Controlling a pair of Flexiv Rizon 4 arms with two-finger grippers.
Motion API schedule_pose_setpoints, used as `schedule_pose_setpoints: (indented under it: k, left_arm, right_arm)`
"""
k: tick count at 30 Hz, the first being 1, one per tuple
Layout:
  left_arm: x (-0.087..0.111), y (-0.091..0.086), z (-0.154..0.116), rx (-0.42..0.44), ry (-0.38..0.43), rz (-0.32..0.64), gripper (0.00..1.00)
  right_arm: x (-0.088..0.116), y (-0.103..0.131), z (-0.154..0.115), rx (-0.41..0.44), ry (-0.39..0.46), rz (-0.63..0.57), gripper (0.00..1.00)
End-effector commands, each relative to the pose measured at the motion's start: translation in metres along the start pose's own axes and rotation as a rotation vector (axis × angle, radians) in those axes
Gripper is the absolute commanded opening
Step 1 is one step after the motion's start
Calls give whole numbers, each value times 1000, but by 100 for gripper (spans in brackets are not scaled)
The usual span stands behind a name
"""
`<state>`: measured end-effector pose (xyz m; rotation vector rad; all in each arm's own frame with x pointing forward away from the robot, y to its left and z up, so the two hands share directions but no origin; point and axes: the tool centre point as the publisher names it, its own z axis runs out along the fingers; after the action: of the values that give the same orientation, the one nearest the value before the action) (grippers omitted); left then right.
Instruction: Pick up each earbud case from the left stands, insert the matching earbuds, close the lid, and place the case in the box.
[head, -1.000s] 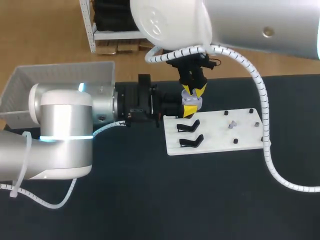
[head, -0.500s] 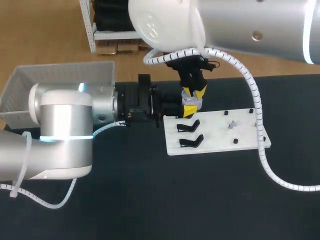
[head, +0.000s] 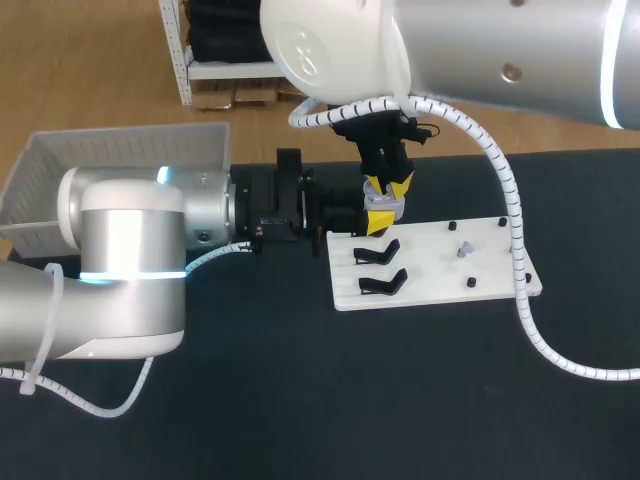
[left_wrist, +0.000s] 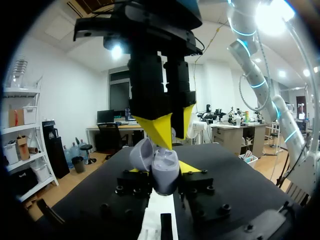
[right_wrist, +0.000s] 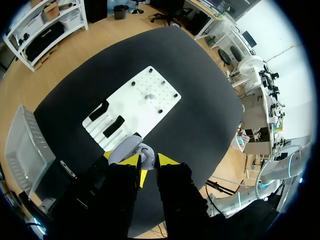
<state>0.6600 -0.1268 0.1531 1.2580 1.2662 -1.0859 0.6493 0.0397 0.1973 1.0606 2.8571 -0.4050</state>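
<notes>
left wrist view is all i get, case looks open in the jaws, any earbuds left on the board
Observer: Yes, a small grey earbud lies on the board.
Operator: any case on the stands
Observer: No, both stands in plain view are bare.
Operator: where's the box
Observer: The box sits far left, apart from the board.

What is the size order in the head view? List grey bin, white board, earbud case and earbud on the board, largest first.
1. grey bin and white board: alike, and the bin is partly hidden, so unranked.
2. earbud case.
3. earbud on the board, smallest.
</notes>
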Motion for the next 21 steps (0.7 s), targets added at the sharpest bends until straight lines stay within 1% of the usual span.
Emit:
schedule_pose_setpoints:
  k: [1,6,7,8,9,10,12,13,14,16,17,18,19,20,21]
  left_arm:
    - [1,-2,0,-9,-8,5,0]
    - [1,-2,0,-9,-8,5,0]
    - [1,-2,0,-9,-8,5,0]
    - [1,-2,0,-9,-8,5,0]
    - [1,-2,0,-9,-8,5,0]
    - [1,-2,0,-9,-8,5,0]
    - [1,-2,0,-9,-8,5,0]
    - [1,-2,0,-9,-8,5,0]
    - [1,-2,0,-9,-8,5,0]
    - [1,-2,0,-9,-8,5,0]
    - [1,-2,0,-9,-8,5,0]
    - [1,-2,0,-9,-8,5,0]
    - [1,-2,0,-9,-8,5,0]
    - [1,-2,0,-9,-8,5,0]
    - [1,-2,0,-9,-8,5,0]
  right_arm:
    - [2,1,4,6,5,-4,0]
    - [1,0,9,12,11,-1,0]
    - [1,0,9,11,14,0,19]
    - [1,0,9,10,15,0,50]
    - [1,-1,9,10,16,0,74]
    - [0,-2,8,8,16,2,78]
    - [1,-4,4,-1,15,5,73]
    - [1,-5,2,-6,14,4,67]
    - [1,-8,0,-16,13,2,64]
    - [2,-15,-6,-54,13,-20,64]
    - [3,-20,-8,-71,11,-33,68]
    - [3,-23,-9,-86,5,-45,69]
    - [4,-30,-10,-127,-2,-83,75]
    - [4,-35,-10,-151,-16,-110,86]
    - [3,-38,-9,-180,-23,-140,93]
